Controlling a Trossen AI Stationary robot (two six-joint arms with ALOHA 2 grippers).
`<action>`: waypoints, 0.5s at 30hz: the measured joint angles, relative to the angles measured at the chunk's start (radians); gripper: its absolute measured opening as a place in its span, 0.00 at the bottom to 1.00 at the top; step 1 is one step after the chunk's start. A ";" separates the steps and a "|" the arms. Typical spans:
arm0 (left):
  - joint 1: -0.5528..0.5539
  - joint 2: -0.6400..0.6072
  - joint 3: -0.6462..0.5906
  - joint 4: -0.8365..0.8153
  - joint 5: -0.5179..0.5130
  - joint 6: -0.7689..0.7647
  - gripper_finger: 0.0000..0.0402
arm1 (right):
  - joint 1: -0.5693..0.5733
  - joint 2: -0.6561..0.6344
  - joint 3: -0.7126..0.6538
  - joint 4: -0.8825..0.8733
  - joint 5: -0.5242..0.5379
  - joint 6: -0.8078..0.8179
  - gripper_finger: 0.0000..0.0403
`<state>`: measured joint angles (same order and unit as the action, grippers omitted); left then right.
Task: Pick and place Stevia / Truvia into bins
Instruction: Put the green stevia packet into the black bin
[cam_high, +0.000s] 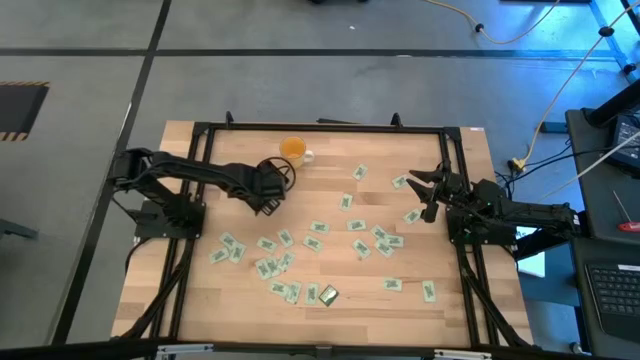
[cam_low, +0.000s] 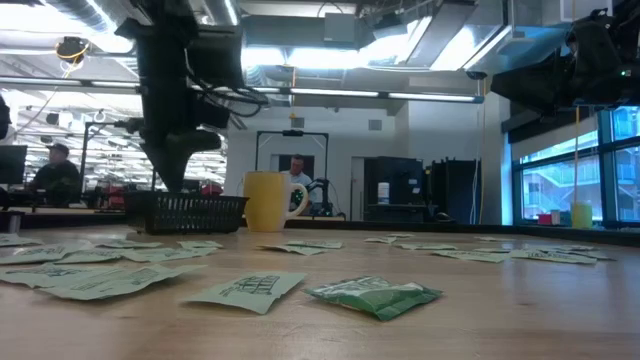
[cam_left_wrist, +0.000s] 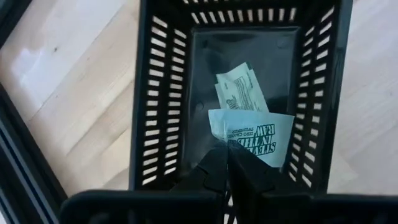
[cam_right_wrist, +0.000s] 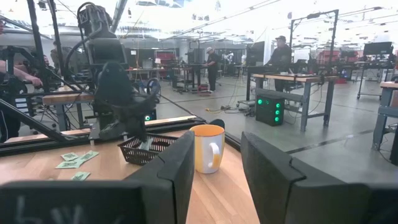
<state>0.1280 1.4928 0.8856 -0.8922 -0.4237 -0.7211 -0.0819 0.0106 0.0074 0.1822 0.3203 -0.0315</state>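
Many pale green and white Stevia sachets (cam_high: 320, 240) lie flat and scattered over the wooden table, also near the low camera (cam_low: 250, 290). The black slotted tray (cam_left_wrist: 161, 93) stands on the table at far left, beside the orange cup. One sachet (cam_left_wrist: 239, 87) lies on the tray's floor. My left gripper (cam_left_wrist: 227, 152) hangs straight over the tray (cam_low: 190, 212), shut on another sachet. My right gripper (cam_right_wrist: 217, 180) is open and waits level at the table's right side (cam_high: 428, 190), touching nothing. My left gripper pinches a Stevia sachet by its edge (cam_left_wrist: 233, 142) between its two fingertips, coming from above and pointing down into the tray. The sachet (cam_left_wrist: 255, 134) hangs flat below the fingers, inside the tray's walls, above the sachet on the floor.
The orange cup with a white handle (cam_high: 292, 150) stands just right of the tray, near the far edge. A crumpled green sachet (cam_low: 375, 295) lies near the front edge. A black frame (cam_high: 200, 128) borders the table. People stand at benches in the room behind.
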 joint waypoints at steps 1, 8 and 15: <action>0.000 0.005 0.000 0.002 0.000 0.001 0.03 | 0.000 0.000 0.000 0.000 0.000 0.000 0.33; -0.001 0.010 0.000 -0.002 -0.003 -0.006 0.12 | 0.000 0.000 0.000 0.000 0.000 0.000 0.33; -0.004 0.001 0.049 -0.078 0.011 -0.007 0.18 | 0.000 0.000 0.000 0.029 0.000 -0.051 0.33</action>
<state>0.1239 1.4934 0.9347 -0.9699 -0.4129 -0.7284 -0.0821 0.0108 0.0074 0.2107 0.3202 -0.0822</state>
